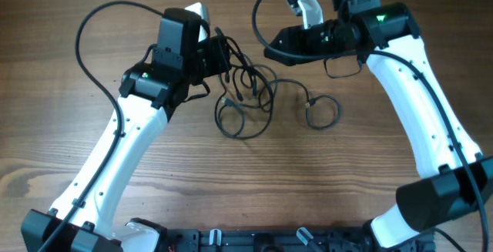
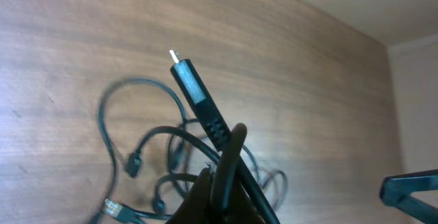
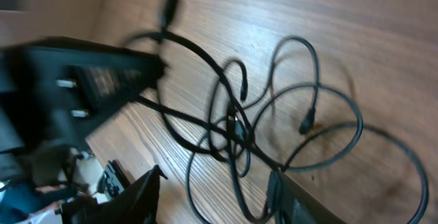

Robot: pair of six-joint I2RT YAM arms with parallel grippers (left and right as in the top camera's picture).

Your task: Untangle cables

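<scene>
The cables (image 1: 248,98) lie as a loose black tangle of loops on the wooden table between my two arms. One strand ends in a small loop (image 1: 323,113) to the right. My left gripper (image 1: 222,56) is at the tangle's upper left, shut on a cable. In the left wrist view its fingers (image 2: 229,183) pinch a cord just below a long black plug (image 2: 198,97), which points up with a metal tip. My right gripper (image 1: 271,52) hovers at the tangle's upper right. Its jaws (image 3: 212,200) stand open over the cables (image 3: 236,125), a strand running between them.
The left gripper's dark body (image 3: 89,80) fills the left side of the right wrist view. A clear-tipped plug (image 2: 109,207) lies on the wood. Thick arm wires arc above both arms (image 1: 92,28). The robot base (image 1: 254,240) lines the table's front edge.
</scene>
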